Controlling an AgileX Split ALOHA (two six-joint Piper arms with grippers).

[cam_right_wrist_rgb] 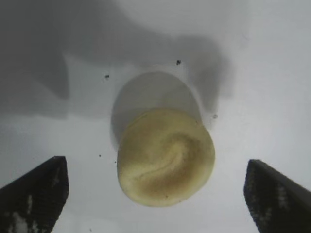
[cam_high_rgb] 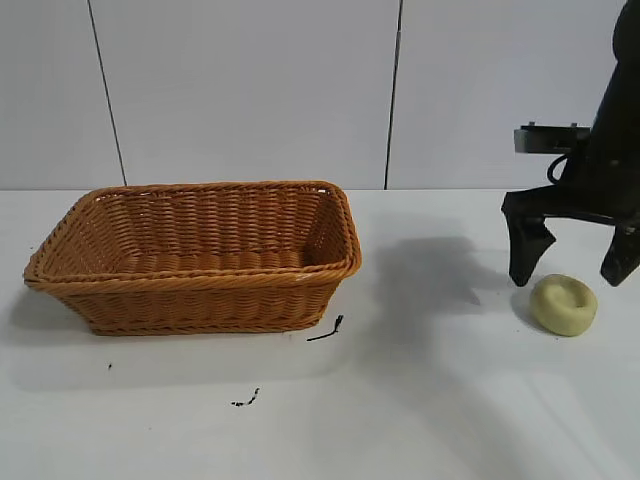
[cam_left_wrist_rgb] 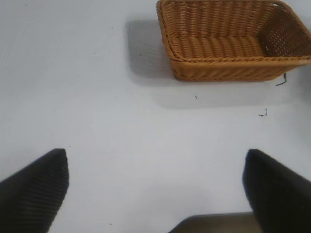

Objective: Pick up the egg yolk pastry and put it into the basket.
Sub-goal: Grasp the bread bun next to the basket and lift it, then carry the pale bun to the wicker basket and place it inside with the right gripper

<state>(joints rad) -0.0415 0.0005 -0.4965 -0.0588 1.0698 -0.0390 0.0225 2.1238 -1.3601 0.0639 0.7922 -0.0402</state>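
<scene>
The egg yolk pastry (cam_high_rgb: 564,304), a small pale yellow round bun with a dimple, lies on the white table at the right. My right gripper (cam_high_rgb: 573,274) is open just above and behind it, one finger on each side. In the right wrist view the pastry (cam_right_wrist_rgb: 166,156) sits between the spread fingertips (cam_right_wrist_rgb: 36,194), not touched. The orange-brown wicker basket (cam_high_rgb: 60,250) stands at the left, empty. My left gripper (cam_left_wrist_rgb: 155,194) is open over bare table, out of the exterior view; its wrist view shows the basket (cam_left_wrist_rgb: 233,68) farther off.
Small black scraps lie on the table in front of the basket (cam_high_rgb: 326,331) (cam_high_rgb: 246,400). A white panelled wall stands behind the table. The right arm casts a shadow between basket and pastry.
</scene>
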